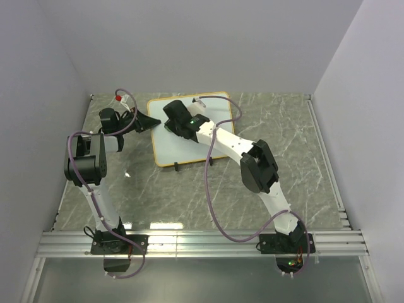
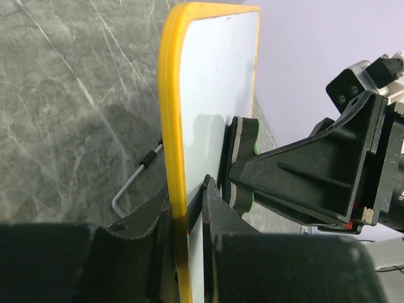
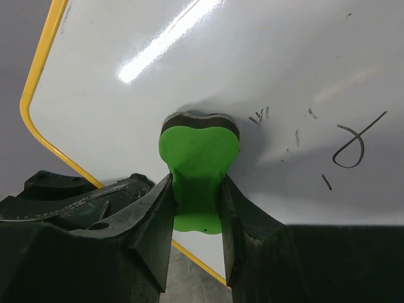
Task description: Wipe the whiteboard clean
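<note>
The right gripper (image 3: 197,189) is closed tight on a green eraser (image 3: 199,154), whose dark pad presses against the whiteboard (image 3: 284,69) near its left rim. Just right of the eraser, a few black pen marks (image 3: 350,148) show on the white surface. At the whiteboard's left edge, the left gripper (image 2: 186,221) pinches the orange-yellow frame between its narrowed fingers. The whiteboard rests on the grey marbled table (image 1: 284,139), towards the far side.

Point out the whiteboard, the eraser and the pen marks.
whiteboard (image 1: 180,151): top view, bare white face.
eraser (image 3: 199,170): right wrist view, green handle.
pen marks (image 3: 360,135): right wrist view, looped stroke.
</note>
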Robot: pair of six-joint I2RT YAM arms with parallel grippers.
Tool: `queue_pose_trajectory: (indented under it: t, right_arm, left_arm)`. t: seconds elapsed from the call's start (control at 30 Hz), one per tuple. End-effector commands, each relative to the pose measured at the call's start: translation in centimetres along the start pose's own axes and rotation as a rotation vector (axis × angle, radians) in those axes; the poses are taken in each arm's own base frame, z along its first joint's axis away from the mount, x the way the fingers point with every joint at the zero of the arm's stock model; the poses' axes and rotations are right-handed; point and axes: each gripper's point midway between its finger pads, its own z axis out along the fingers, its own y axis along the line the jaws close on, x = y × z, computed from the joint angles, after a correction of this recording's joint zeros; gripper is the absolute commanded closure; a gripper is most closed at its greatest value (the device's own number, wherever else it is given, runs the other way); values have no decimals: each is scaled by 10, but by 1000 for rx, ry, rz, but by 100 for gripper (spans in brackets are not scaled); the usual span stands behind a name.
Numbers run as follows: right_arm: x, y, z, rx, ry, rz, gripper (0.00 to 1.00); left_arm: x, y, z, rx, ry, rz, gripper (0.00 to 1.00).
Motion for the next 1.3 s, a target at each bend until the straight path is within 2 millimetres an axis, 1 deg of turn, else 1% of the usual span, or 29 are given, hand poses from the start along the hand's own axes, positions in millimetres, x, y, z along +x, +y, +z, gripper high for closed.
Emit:
queue_pose_trajectory:
  t: [0.0,0.13,0.17,0.2,0.23,0.27,0.33,0.37,0.4,0.43,0.47,0.5,0.53,0.6,0.67,0.7,0.77,0.83,0.87,0.9,0.93,0.97,1.1,1.2,1.27]
  right_arm:
    - [7,-77,35,213,12,-62,100]
    - [-14,-97,35,259,-20,-61,100]
    - [-26,-104,37,275,-37,-52,100]
    - [-36,-111,35,290,-55,-52,100]
    - [-42,-116,34,301,-65,-53,100]
    - [-57,-125,35,324,-86,-45,100]
    - [-71,-142,31,366,-109,-53,100]
    - [-76,-149,29,386,-113,-55,100]
    - [-81,-167,28,422,-115,-53,100]
    - [-88,-169,23,422,-125,-45,100]
    - [-90,-172,23,419,-131,-40,100]
    - [-92,-182,20,435,-133,-40,100]
    - [-92,-184,19,435,-134,-35,100]
    - [-87,-188,19,443,-123,-36,100]
    - [-78,-186,20,442,-106,-39,100]
    - [-72,-181,22,435,-99,-38,100]
    - [-56,-169,22,409,-74,-53,100]
    - [-43,-153,24,381,-56,-53,100]
    - [-29,-146,22,369,-39,-61,100]
    - [-21,-136,24,350,-24,-58,100]
    - [-16,-131,24,343,-15,-57,100]
    - [-2,-124,20,331,7,-68,100]
    - [26,-108,18,296,48,-52,100]
    - [38,-104,18,288,70,-50,100]
    - [39,-104,19,291,69,-55,100]
  left_arm:
    - [5,25,8,-71,-15,155,100]
    - [6,26,9,-74,-10,155,100]
    - [7,25,9,-74,-8,156,100]
    - [6,25,9,-75,-7,159,100]
    - [6,26,9,-76,-8,159,100]
    - [7,24,10,-74,-6,158,100]
    - [7,25,10,-75,-5,158,100]
    - [7,26,10,-77,-5,157,100]
    - [7,26,10,-77,-4,159,100]
    - [7,26,10,-76,-4,159,100]
    - [6,25,10,-77,-4,159,100]
    - [8,26,11,-77,-2,158,100]
    - [7,26,10,-79,-4,158,100]
    - [8,26,11,-78,-1,157,100]
    - [7,26,11,-79,-1,157,100]
    - [8,26,11,-79,0,159,100]
    - [8,26,11,-80,0,158,100]
    - [7,26,11,-82,-1,158,100]
    - [8,26,12,-81,1,160,100]
    - [7,26,12,-82,0,158,100]
    - [8,28,11,-86,2,156,100]
    - [8,27,12,-86,2,156,100]
    - [8,28,12,-88,3,158,100]
    - [9,27,14,-88,10,159,100]
    - [10,27,14,-91,11,160,100]
